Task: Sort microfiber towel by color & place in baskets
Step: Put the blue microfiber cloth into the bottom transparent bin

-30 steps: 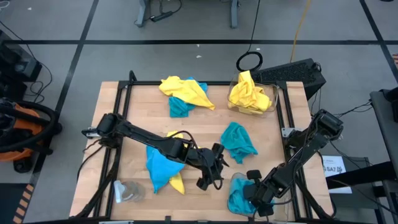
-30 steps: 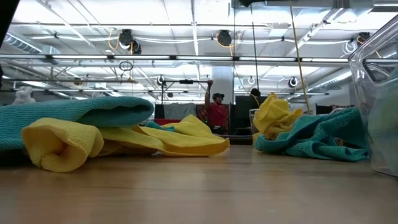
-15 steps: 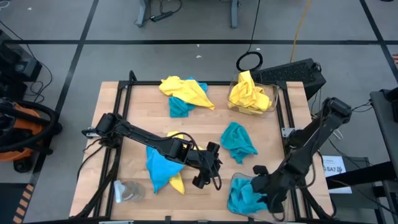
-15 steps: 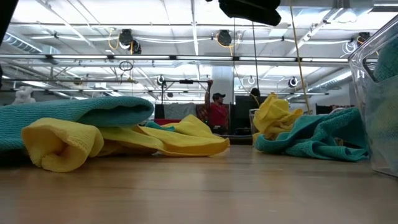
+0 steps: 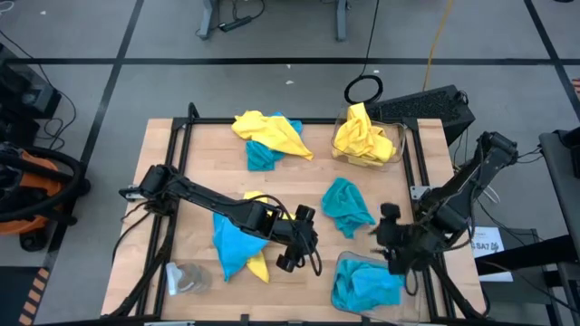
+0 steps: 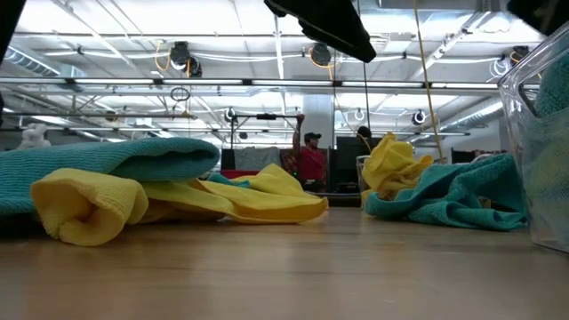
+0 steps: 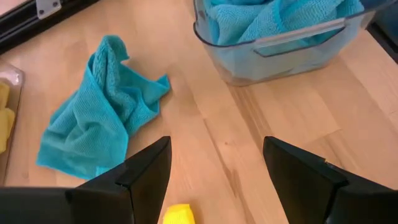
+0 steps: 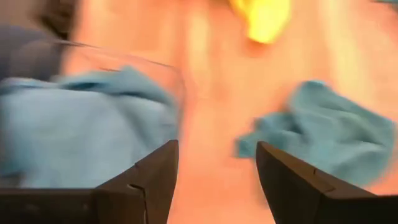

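At the left-centre of the table (image 5: pixel 195 181), a blue-and-yellow towel heap (image 5: pixel 237 243) lies just beside the left gripper (image 5: pixel 297 237), whose fingers stand spread with nothing between them. Because the two colours overlap there, a careless pinch could lift both cloths at once and spoil the sort. At the far side lies a second mixed pile (image 5: pixel 267 138), with the same hazard. A lone blue towel (image 5: pixel 347 206) lies mid-table, well apart from the rest. At the far right, the yellow basket (image 5: pixel 368 138) is heaped high, so another cloth might slide off its top. At the near right, the blue basket (image 5: pixel 364 282) holds turquoise towels; the right gripper (image 5: pixel 391 237) hangs above its far edge, fingers apart and empty. A low reach could nudge the light bin. Legible writing shows on a white sign just right of the table.
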Controlling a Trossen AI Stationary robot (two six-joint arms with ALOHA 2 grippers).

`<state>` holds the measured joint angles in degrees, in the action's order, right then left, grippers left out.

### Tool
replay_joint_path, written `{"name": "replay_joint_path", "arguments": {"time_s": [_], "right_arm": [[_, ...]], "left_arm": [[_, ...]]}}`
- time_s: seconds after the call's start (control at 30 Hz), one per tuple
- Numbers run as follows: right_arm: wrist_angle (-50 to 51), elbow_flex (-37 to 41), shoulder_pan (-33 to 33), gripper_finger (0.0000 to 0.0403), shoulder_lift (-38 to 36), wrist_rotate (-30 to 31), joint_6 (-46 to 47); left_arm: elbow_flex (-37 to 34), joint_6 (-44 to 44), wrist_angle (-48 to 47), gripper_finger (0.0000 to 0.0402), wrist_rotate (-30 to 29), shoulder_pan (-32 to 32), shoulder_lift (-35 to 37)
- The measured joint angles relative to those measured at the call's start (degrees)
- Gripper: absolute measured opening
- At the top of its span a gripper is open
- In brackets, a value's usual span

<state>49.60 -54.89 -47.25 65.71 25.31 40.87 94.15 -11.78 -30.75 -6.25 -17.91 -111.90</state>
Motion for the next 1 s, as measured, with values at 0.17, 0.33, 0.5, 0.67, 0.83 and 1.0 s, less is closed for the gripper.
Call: {"name": "replay_joint_path", "arguments": {"time_s": [0.17, 0.33, 0.5, 0.67, 0.83, 1.0], "right_arm": [[0.49, 0.49, 3.64, 0.0208, 2.62, 1.27, -4.64], [-0.42, 1.75, 7.72, 0.0222, 6.90, 0.34, -9.64], [-1.34, 3.58, 12.34, 0.0288, 11.26, 0.30, -10.41], [-4.59, 5.54, 15.97, 0.0332, 15.31, -0.86, -15.14], [-8.71, 8.12, 19.30, 0.0331, 18.47, -2.71, -20.20], [-12.23, 13.20, 23.55, 0.0320, 19.89, -6.33, -20.82]], "left_arm": [[0.00, 0.88, -0.99, 0.0261, -0.03, 0.00, 0.00], [0.00, 0.97, -1.72, 0.0261, -0.04, 0.00, 0.00], [0.00, 0.97, -1.30, 0.0261, -0.05, 0.00, 0.00], [0.00, 1.03, -1.43, 0.0261, -0.05, -0.05, 0.00], [-0.02, 1.45, -1.61, 0.0261, -0.05, -0.23, 0.00], [-0.02, 2.39, -1.98, 0.0261, -0.05, -0.24, 0.00]]}}
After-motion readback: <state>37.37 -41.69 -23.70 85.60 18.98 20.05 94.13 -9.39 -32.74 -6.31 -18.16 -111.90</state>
